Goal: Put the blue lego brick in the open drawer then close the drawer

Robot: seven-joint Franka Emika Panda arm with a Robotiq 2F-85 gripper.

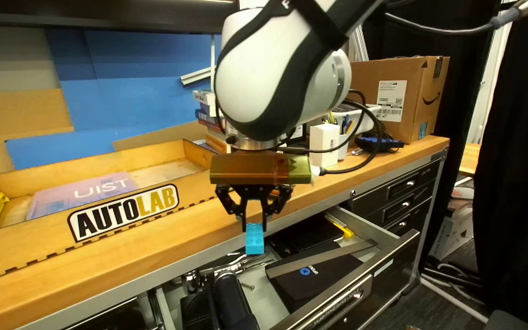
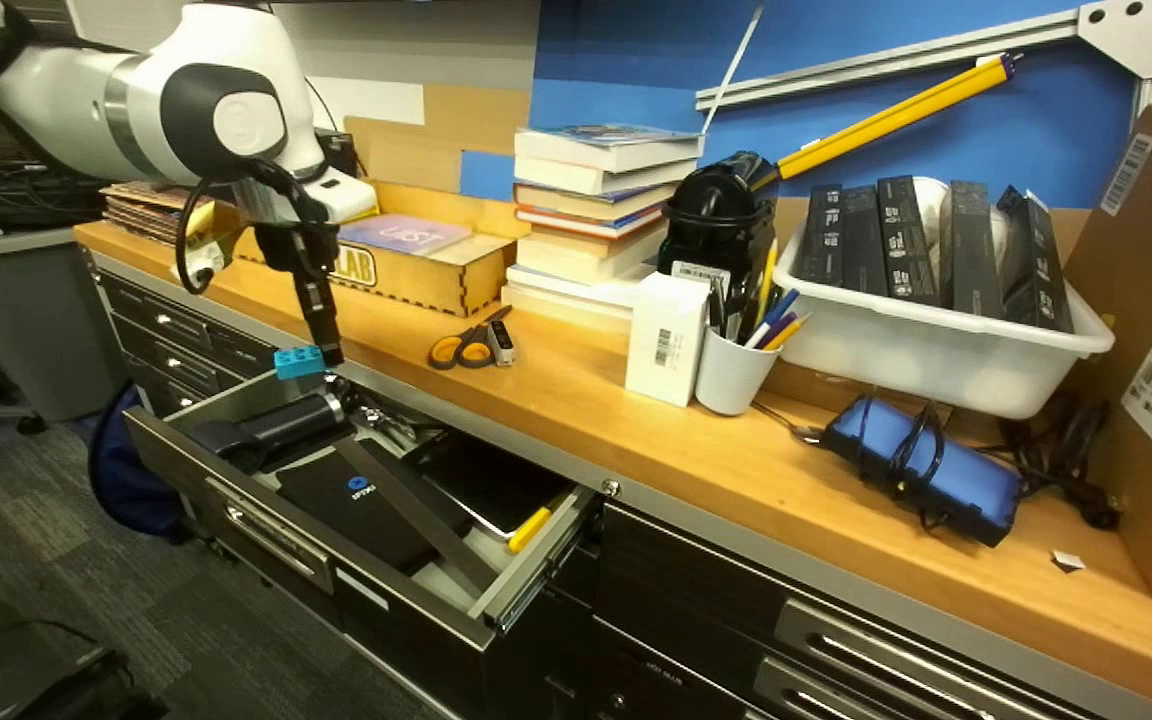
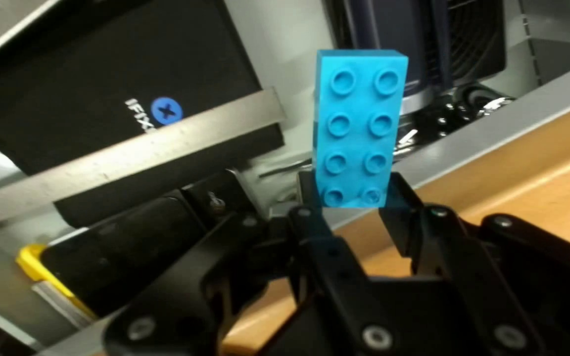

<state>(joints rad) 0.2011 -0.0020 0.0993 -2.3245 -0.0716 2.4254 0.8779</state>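
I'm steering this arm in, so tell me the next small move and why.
I'd probably lower the blue lego brick slightly before opening the jaws: they hold it by one end, apparently above the open drawer, whose inside shows beyond it in the wrist view, so letting go here might send it tumbling.

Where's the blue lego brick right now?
In the wrist view, the blue lego brick is right of centre, gripped by the hand, above the open drawer.
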